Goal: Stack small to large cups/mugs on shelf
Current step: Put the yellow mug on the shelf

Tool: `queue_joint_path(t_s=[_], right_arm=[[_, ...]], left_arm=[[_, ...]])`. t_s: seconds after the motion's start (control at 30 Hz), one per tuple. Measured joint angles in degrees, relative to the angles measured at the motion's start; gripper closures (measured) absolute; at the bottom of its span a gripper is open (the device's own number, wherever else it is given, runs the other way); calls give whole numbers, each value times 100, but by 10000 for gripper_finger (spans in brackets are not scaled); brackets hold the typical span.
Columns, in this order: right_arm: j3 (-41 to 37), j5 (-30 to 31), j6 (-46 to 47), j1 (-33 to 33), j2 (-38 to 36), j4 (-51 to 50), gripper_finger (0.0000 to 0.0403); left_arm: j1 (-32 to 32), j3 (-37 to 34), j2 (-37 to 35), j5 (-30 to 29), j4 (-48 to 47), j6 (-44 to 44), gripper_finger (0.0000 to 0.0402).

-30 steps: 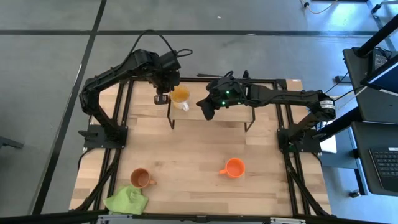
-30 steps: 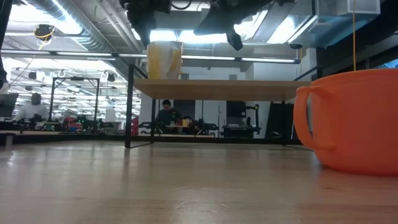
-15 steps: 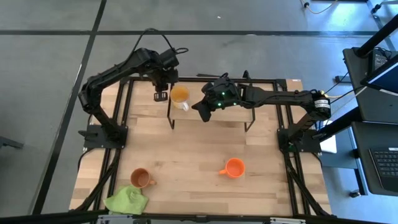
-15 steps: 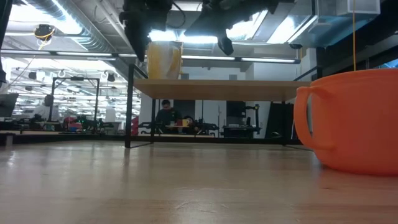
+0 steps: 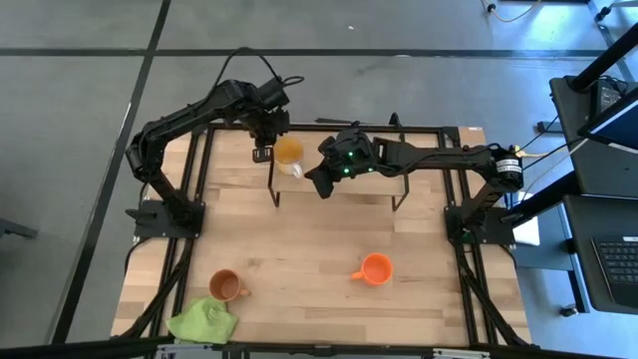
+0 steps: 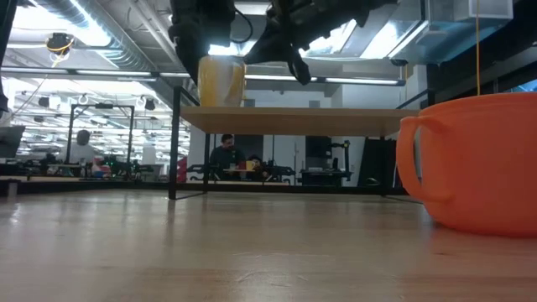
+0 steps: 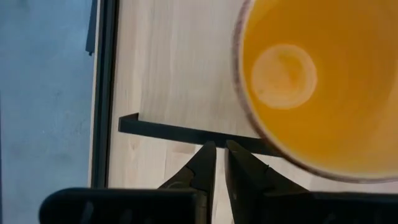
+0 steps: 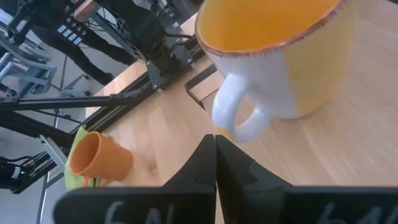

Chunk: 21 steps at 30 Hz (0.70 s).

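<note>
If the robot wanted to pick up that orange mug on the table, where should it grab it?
Probably by the rim, from straight above. The orange mug stands upright with its mouth open to the top, clear of the brown mug and cloth. Its handle sticks out toward the left arm's side, so pinching the wall opposite looks easiest.

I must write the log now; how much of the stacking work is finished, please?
Done: the white mug stands on the shelf. In hand: nothing; the left gripper and right gripper are both shut and empty beside that mug. Left: the brown mug, next to the green cloth, and the orange mug wait on the table.
</note>
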Motion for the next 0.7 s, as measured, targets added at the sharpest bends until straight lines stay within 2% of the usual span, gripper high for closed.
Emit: queue_joint_path(t_s=[0.2,0.37,0.7], right_arm=[[2,93,-123,-153,0,26,403],[2,101,-160,-241,0,20,403],[2,100,-196,-243,59,5,403]], left_arm=[[19,0,0,44,13,-2,374],[19,0,0,341,68,-4,374],[19,0,0,356,296,-3,374]])
